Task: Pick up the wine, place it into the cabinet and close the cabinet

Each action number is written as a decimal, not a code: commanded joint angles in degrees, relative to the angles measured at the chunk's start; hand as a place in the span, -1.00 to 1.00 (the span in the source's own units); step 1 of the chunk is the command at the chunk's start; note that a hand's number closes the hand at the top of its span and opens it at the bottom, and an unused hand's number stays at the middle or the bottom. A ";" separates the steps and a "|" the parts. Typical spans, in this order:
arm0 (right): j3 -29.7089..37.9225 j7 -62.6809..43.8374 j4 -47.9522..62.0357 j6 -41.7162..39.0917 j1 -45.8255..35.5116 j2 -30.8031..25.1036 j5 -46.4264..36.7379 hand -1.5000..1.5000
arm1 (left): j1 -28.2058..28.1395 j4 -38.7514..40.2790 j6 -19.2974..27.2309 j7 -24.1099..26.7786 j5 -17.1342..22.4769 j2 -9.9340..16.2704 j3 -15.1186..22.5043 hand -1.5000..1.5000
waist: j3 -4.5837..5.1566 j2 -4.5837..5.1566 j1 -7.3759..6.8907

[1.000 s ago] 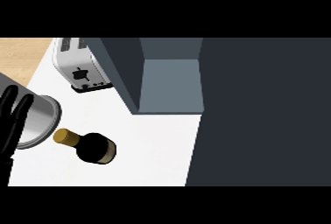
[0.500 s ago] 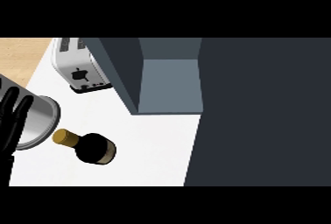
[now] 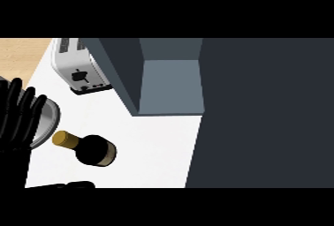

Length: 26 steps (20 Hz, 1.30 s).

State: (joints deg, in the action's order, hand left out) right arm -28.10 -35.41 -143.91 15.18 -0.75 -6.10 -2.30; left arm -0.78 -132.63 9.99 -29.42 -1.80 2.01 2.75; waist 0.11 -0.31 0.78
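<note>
The left robot hand (image 3: 16,117) stands at the left edge of the head view, fingers straight and spread, pointing up the picture, holding nothing. It overlaps a grey round object (image 3: 47,120) lying beneath it; what that object is cannot be told. A dark shape at the lower edge (image 3: 68,184) may belong to the robot, but cannot be identified. The right robot hand does not show.

Just beside the left robot hand, toward the lower right, the wine (image 3: 88,148) stands on the white bench (image 3: 157,145). Seen from above it shows a gold cap (image 3: 64,138) and a dark body with a gold band. It is untouched and apart from the hand, so the pick-up is judged not yet begun.

Further out, at the upper left, a silver toaster (image 3: 79,70) sits on the bench, with a black lever on its end face. The cabinet (image 3: 166,84) lies beyond the wine, its grey interior exposed, which suggests it stands open to receive the bottle. A large dark panel (image 3: 267,114), probably its door, fills the right side.

No brand, label or writing is legible anywhere.
</note>
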 commanded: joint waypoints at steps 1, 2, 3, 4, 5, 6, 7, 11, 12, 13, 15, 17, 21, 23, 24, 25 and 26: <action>-1.54 -3.40 -10.82 0.96 2.12 -2.14 -6.61 -1.00 | -3.14 3.13 -3.04 5.55 5.31 1.51 -5.42 -1.00 | 0.02 0.02 -0.14; 0.16 -5.38 -11.54 1.34 0.74 -2.57 -5.47 -1.00 | -3.98 6.77 -3.03 9.38 2.88 -0.09 -2.66 -1.00 | 0.03 0.08 0.01; -0.24 -7.12 -12.24 1.61 0.05 -3.10 -6.10 -1.00 | -6.35 3.94 -2.21 8.83 1.17 -1.29 -0.40 -1.00 | 0.00 -0.01 -0.23; -1.23 -6.58 -9.35 2.43 -2.52 -1.95 -7.23 -1.00 | -7.56 7.14 -3.96 12.70 2.77 -0.82 -1.74 -1.00 | 0.04 0.06 -0.40; 0.35 -6.04 -10.31 2.33 -1.98 -2.84 -5.91 -1.00 | -6.56 11.14 -3.09 15.52 1.04 -1.79 -1.46 -1.00 | 0.03 0.09 0.03; -2.28 -7.50 -12.23 3.24 -0.34 -3.40 -8.29 -1.00 | -7.05 8.08 -3.23 13.12 2.89 -0.57 -3.79 -1.00 | 0.02 -0.08 -0.01; -3.93 -6.78 -13.34 3.02 0.94 -4.04 -7.87 -1.00 | -5.75 10.53 -3.31 14.25 2.10 -0.63 -3.43 -1.00 | 0.00 -0.08 0.33; -2.05 -4.44 -12.35 3.93 2.13 -5.45 -7.17 -1.00 | -11.85 12.51 -5.80 21.46 4.62 -1.41 -4.81 -1.00 | -0.01 -0.07 -0.02; -0.66 -5.59 -10.76 4.49 -1.72 -4.59 -6.62 -1.00 | -11.10 13.93 -6.03 20.45 5.06 -0.84 -5.55 -1.00 | 0.00 0.05 -0.28; -2.84 -6.93 -13.87 3.89 0.53 -6.47 -7.07 -1.00 | -10.78 14.84 -4.74 22.27 2.60 -1.94 -4.41 -1.00 | -0.01 -0.07 0.19; -3.47 -3.11 -12.11 4.04 3.30 -7.01 -6.57 -1.00 | -16.25 16.92 -8.75 27.67 7.37 -0.47 -8.19 -1.00 | 0.00 -0.11 -0.16; -1.42 -7.36 -13.42 5.73 -0.46 -7.01 -6.78 -1.00 | -16.40 15.89 -8.12 27.63 5.50 -0.84 -7.04 -1.00 | 0.01 -0.10 -0.25; -4.76 -8.00 -11.97 7.41 -2.08 -7.13 -9.32 -1.00 | -17.01 22.68 -8.34 32.84 4.35 -1.85 -7.40 -1.00 | 0.03 -0.08 -0.08; -3.08 -4.60 -10.64 6.48 -0.46 -8.60 -7.17 -1.00 | -18.26 26.73 -8.04 38.26 4.73 -1.98 -5.37 -1.00 | -0.03 0.02 -0.13; -2.88 -6.78 -12.55 6.84 -1.09 -9.28 -7.49 -1.00 | -16.71 28.13 -9.53 36.96 5.27 -1.84 -7.68 -1.00 | -0.01 -0.01 0.11; -6.23 -4.69 -12.56 8.24 0.92 -8.40 -9.43 -1.00 | -19.19 25.52 -11.86 37.51 8.27 -0.49 -9.35 -1.00 | -0.02 -0.17 -0.02; -8.23 -3.76 -12.45 7.88 1.62 -9.21 -10.17 -1.00 | -17.95 28.62 -10.47 38.46 5.50 -1.57 -7.91 -1.00 | -0.02 -0.14 0.29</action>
State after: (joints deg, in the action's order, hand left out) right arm -32.41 -36.04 -144.09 22.67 -3.18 -13.19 -4.33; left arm -17.83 -107.64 0.47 5.80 3.95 0.64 -4.93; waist 0.10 -0.38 0.80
